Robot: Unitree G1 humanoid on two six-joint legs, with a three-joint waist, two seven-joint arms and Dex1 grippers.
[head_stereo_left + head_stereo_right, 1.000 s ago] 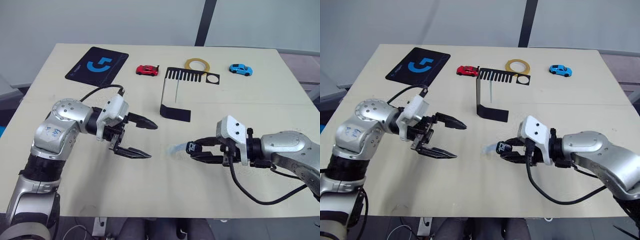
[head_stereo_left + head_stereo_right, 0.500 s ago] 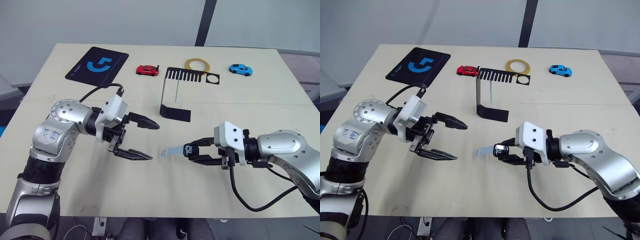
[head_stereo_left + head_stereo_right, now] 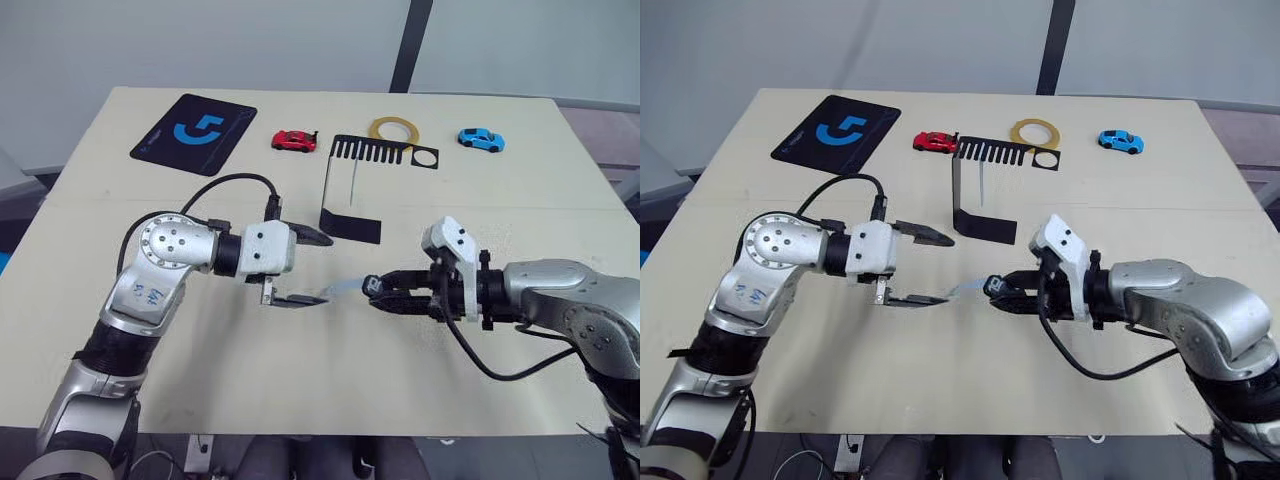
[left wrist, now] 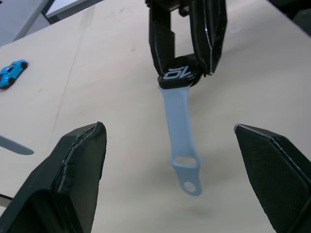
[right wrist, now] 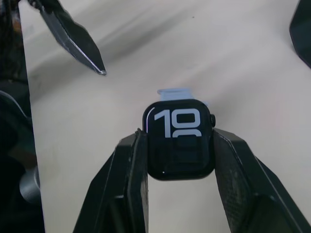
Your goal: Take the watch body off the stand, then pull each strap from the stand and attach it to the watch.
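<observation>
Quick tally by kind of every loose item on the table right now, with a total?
Toy cars: 2, red and blue
Watch body: 1, held in the right end effector
Straps: 2, one on the watch, one on the stand
Stand: 1
Tape roll: 1
Mouse pad: 1
Total: 8

Pale wooden table (image 3: 520,180) before a grey-blue wall (image 3: 200,40).
</observation>
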